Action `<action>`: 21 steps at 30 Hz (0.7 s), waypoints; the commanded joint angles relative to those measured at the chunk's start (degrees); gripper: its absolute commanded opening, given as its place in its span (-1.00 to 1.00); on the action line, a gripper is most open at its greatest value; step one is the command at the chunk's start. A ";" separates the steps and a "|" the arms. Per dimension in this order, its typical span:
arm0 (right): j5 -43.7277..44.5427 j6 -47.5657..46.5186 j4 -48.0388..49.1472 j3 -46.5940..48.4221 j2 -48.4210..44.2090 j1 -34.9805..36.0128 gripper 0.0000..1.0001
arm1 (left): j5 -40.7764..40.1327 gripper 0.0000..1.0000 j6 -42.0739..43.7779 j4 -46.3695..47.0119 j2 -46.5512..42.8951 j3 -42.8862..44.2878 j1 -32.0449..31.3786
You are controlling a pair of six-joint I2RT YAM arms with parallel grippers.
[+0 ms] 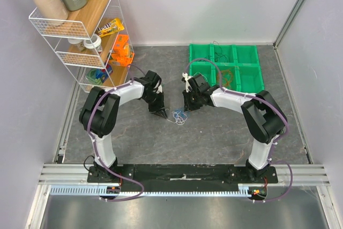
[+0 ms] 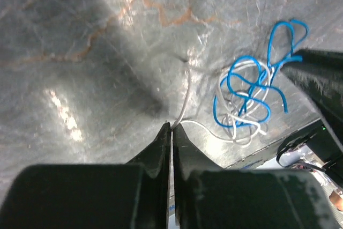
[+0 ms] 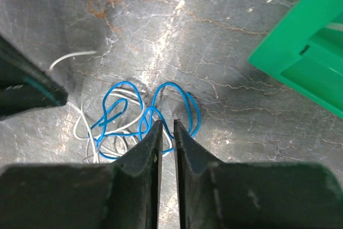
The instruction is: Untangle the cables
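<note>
A small tangle of blue and white cables [image 1: 179,116] lies on the grey table between my two grippers. My left gripper [image 1: 159,113] is shut on one end of the white cable [image 2: 185,92], right at its fingertips [image 2: 172,125]; the tangle [image 2: 246,97] lies just to its right. My right gripper [image 1: 187,105] is low over the tangle [image 3: 128,116], with its jaws a narrow gap apart [image 3: 167,122] and a blue loop crossing under the tips. Orange cable [image 1: 228,73] lies in a green bin.
A green divided bin [image 1: 225,65] stands behind the right arm, and its corner shows in the right wrist view [image 3: 305,52]. A white wire shelf rack [image 1: 80,30] with bottles and small items stands at the back left. Walls close in three sides.
</note>
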 commanded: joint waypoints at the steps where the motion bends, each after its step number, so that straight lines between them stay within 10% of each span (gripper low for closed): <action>1: 3.70 -0.39 0.42 0.22 -0.31 0.13 -0.73 | -0.78 -0.97 1.96 0.22 -7.04 -2.10 0.11; 11: 11.26 1.71 -0.46 -4.52 -11.01 0.13 -1.00 | -9.39 -0.97 3.10 -3.99 -24.43 -3.69 0.38; 21: 40.07 7.43 -11.52 -7.25 -34.66 -4.16 -1.00 | -30.03 -0.97 -4.36 -11.20 -44.03 0.62 1.70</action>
